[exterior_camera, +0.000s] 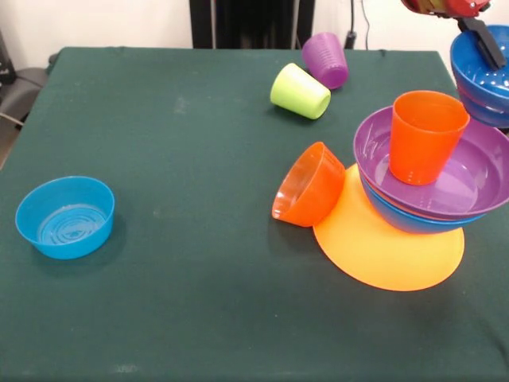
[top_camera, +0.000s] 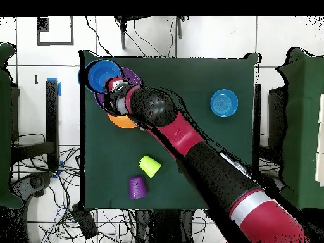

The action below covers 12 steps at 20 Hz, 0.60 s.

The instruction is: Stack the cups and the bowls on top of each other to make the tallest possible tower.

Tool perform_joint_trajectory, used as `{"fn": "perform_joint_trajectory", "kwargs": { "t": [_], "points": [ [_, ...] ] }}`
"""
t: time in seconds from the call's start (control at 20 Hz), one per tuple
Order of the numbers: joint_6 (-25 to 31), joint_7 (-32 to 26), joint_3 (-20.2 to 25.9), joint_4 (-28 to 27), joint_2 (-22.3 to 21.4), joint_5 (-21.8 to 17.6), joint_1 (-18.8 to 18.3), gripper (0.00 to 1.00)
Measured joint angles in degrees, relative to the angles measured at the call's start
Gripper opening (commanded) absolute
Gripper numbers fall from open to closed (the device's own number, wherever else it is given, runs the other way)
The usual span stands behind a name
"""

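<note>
Green table [exterior_camera: 159, 159], orange cup [exterior_camera: 425, 135] upright in purple bowl [exterior_camera: 477, 179]

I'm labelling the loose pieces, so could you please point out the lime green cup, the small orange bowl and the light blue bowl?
lime green cup [exterior_camera: 300, 91], front view, on its side wall.
small orange bowl [exterior_camera: 316, 187], front view, on its outer wall.
light blue bowl [exterior_camera: 65, 218], front view, on its inner floor.
</note>
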Motion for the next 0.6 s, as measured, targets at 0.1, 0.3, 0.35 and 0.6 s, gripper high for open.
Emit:
{"fn": "perform_joint_trajectory", "kwargs": {
  "t": [0.1, 0.3, 0.35, 0.6],
  "points": [
    [-0.4, 0.0, 0.0, 0.4, 0.0, -0.3, 0.0, 0.0],
    [-1.3, 0.0, 0.0, 1.8, -0.4, -0.6, -0.2, 0.0],
    [-1.4, 0.0, 0.0, 2.2, -0.5, -0.7, -0.2, 0.0],
    [-1.4, 0.0, 0.0, 3.7, -1.0, -0.7, -0.4, 0.0]
  ]
}}
